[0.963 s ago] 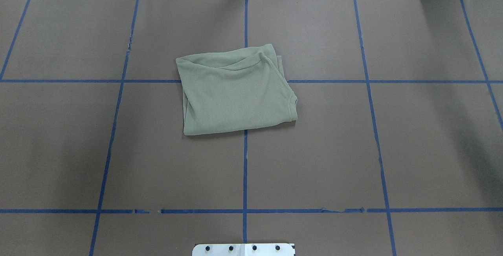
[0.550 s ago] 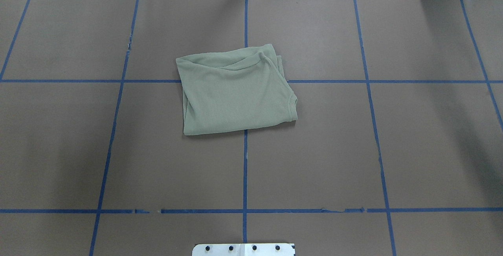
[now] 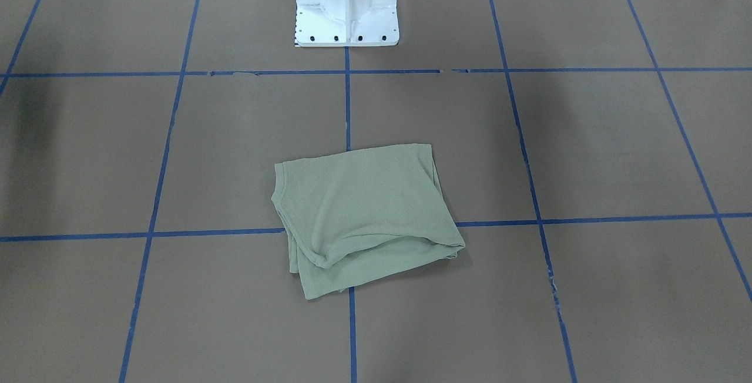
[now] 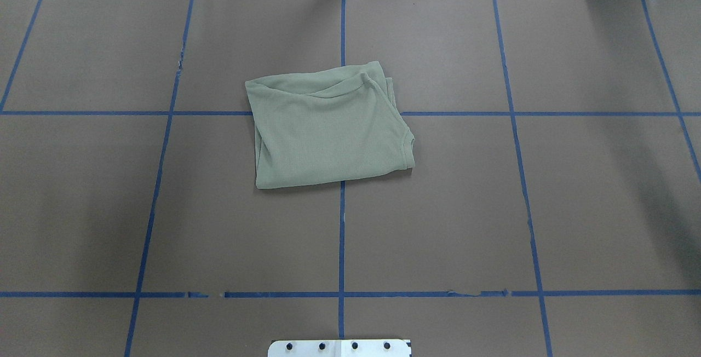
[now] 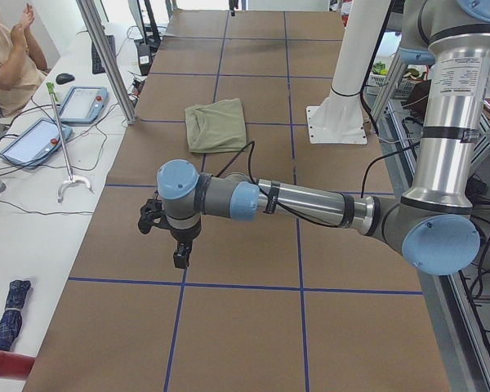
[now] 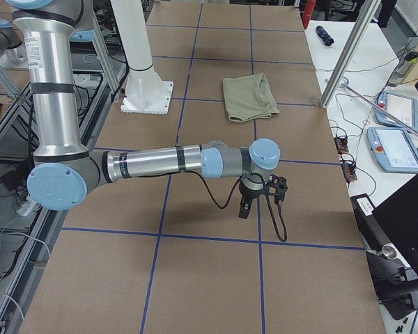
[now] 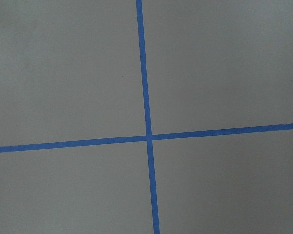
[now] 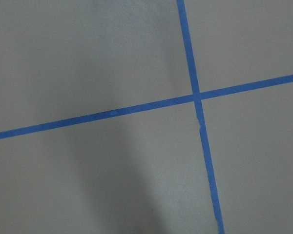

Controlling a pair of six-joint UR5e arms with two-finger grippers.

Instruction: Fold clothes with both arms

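The sage-green shirt (image 4: 328, 132) lies folded into a rough rectangle at the middle of the brown table. It also shows in the front view (image 3: 364, 207), the left side view (image 5: 216, 124) and the right side view (image 6: 249, 96). No arm touches it. My left gripper (image 5: 180, 251) hangs over bare table far to the shirt's left; I cannot tell if it is open or shut. My right gripper (image 6: 245, 207) hangs over bare table far to the shirt's right; I cannot tell its state either. Both wrist views show only brown paper and blue tape crossings.
The white pedestal base (image 3: 346, 13) stands at the robot's edge of the table. Blue tape lines (image 4: 342, 236) grid the brown paper. An operator (image 5: 4, 57) and control tablets (image 5: 82, 102) are at a side bench, with aluminium posts (image 6: 348, 52) beside it.
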